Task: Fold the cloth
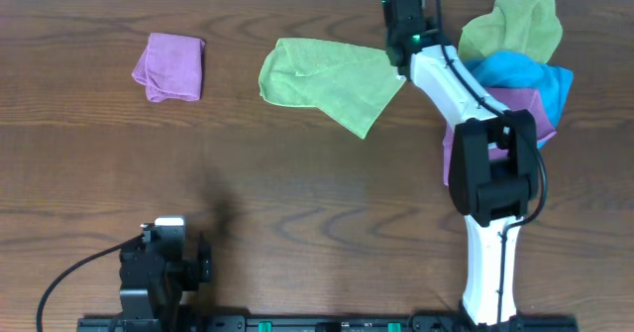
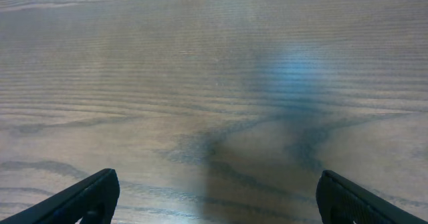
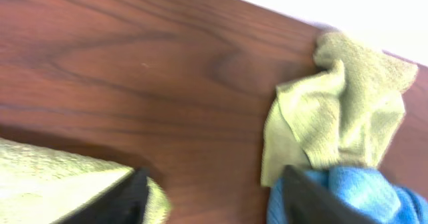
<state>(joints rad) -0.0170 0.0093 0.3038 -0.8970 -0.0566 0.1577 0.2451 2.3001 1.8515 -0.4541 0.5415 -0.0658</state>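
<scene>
Overhead looks down; wrist views sit low, right sharing the cloth (image 1: 327, 79).

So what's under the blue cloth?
A purple cloth lies on top of the blue cloth. The right arm covers part of both, so anything underneath is hidden.

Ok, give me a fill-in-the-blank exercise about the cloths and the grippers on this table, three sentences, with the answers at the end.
1. In the overhead view, the folded purple cloth lies to the ____ of the lime-green cloth.
2. In the pile beside the right arm, a ____ cloth lies between the olive cloth and the pink-purple cloth.
3. The left gripper hangs over the table with its jaws ____.
Missing words: left; blue; open.
</scene>
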